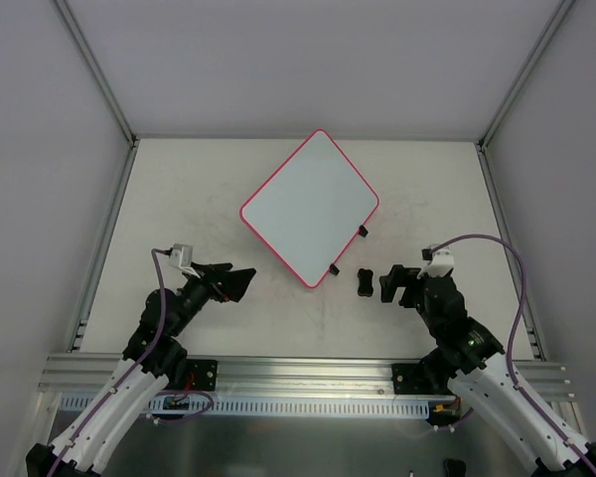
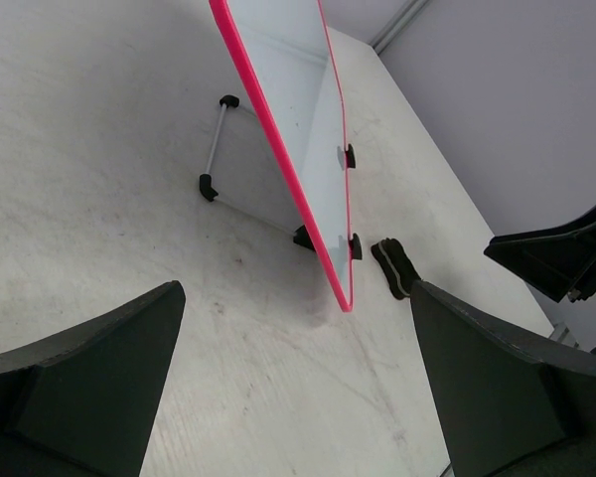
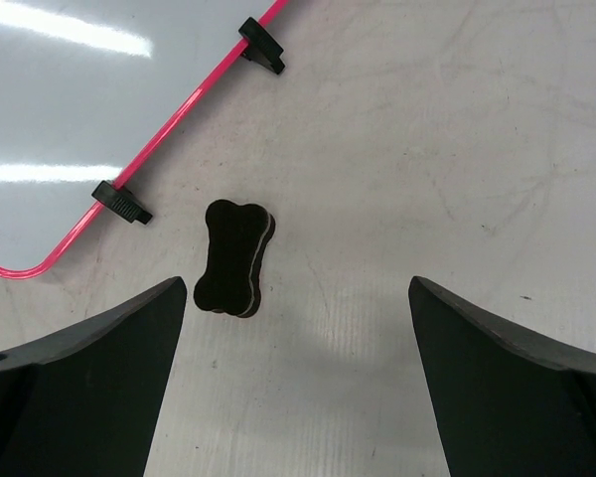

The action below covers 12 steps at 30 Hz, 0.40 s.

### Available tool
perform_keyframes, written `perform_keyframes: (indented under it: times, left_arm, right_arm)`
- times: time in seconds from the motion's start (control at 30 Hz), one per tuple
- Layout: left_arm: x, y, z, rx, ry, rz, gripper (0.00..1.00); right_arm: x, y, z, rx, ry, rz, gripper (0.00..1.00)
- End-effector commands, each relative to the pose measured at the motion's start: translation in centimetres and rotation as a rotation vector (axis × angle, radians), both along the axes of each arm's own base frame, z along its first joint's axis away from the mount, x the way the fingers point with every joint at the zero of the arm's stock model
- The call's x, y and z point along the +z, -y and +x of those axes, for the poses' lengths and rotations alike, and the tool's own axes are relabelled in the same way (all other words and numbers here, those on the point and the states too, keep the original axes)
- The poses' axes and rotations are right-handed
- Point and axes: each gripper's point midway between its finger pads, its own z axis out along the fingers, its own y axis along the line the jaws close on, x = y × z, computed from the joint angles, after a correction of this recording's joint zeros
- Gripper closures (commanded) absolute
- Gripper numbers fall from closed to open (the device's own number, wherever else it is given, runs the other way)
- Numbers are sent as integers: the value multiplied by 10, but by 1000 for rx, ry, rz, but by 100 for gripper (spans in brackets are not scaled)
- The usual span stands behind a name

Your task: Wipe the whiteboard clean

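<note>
- We are seeing the whiteboard sitting around the middle of the desk, a little toward the far edge. It is turned like a diamond, with 1 corner pointing at the far edge and 1 at the near edge.
- Its red-pink rim is running all the way around, and its white face is catching streaks of light.
- We are counting 2 small black tabs clipped on the side that is facing the desk's near right corner.
- In the left wrist view a thin metal leg with black ends is showing beneath the board, so the board is tilting up off the desk on that side.
- A small black bone-shaped eraser is lying flat on the desk just beside the board's near corner, on the side toward the right edge. It is not touching the rim or the tabs.
- The right tool is hovering just beside the eraser on its right-edge side, its fingers spreading wide and gripping nothing. The eraser is lying just ahead of the gap between them.
- The left tool is also standing wide and carrying nothing, its fingers aiming at the board's near corner from the left, clearly apart from it.
</note>
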Motion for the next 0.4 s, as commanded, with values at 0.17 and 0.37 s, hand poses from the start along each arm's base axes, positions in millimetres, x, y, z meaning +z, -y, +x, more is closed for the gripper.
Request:
perform_keyframes:
  times: [0.17,0.37]
  left_arm:
    - [-30,2,-1,-7,-31,21,1]
    - [-30,1,-1,-2,-29,20,1]
  right_arm:
    - [12,-4,5,14,60,29,1]
    - [11,-4,5,13,58,29,1]
